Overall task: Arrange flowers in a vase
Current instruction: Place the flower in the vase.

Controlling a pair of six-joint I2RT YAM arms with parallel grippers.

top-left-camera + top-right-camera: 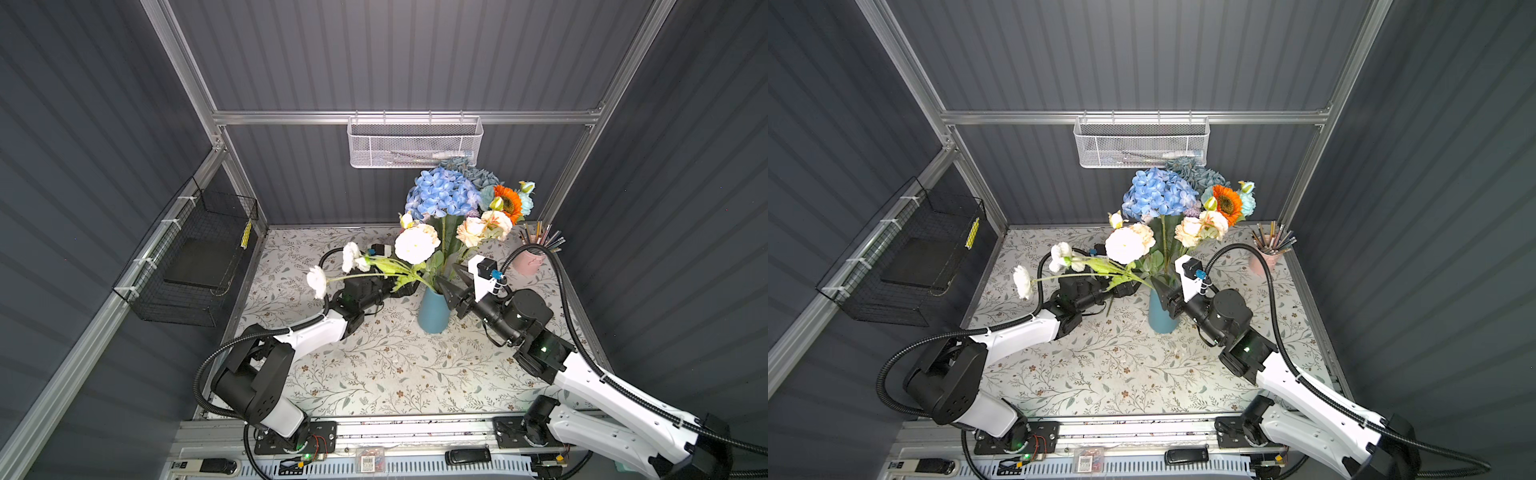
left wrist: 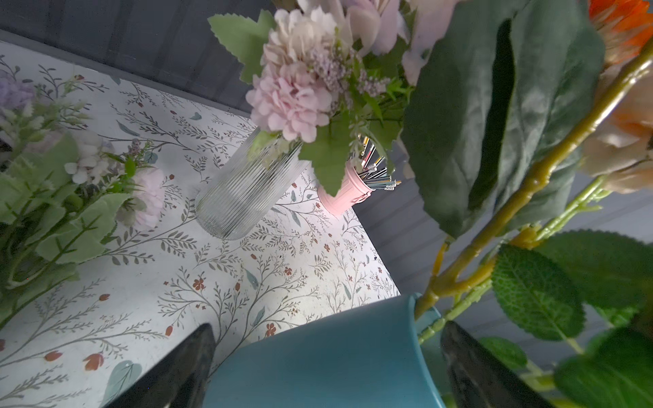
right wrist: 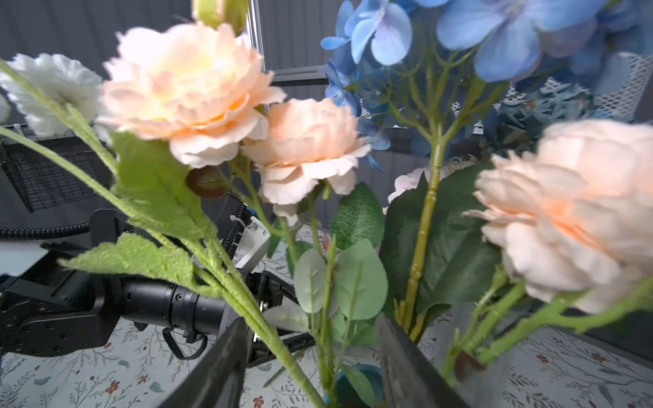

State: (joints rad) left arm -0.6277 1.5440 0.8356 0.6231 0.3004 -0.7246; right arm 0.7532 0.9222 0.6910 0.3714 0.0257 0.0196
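Right claw (image 3: 311, 321) gapes around stems (image 3: 268, 335) in vase (image 1: 432, 318).

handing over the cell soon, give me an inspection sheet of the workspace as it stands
surface: floral-print table
job's things: blue vase holds hydrangea, sunflower, peach blooms; white flowers lean out sideways; glass vase holds pink flowers
clutter: pink brush cup
grippers: left gripper open, astride the blue vase; right gripper open, stems between jaws
cables: black conduit arcs past the cup
surroundings: white mesh basket, black wire basket
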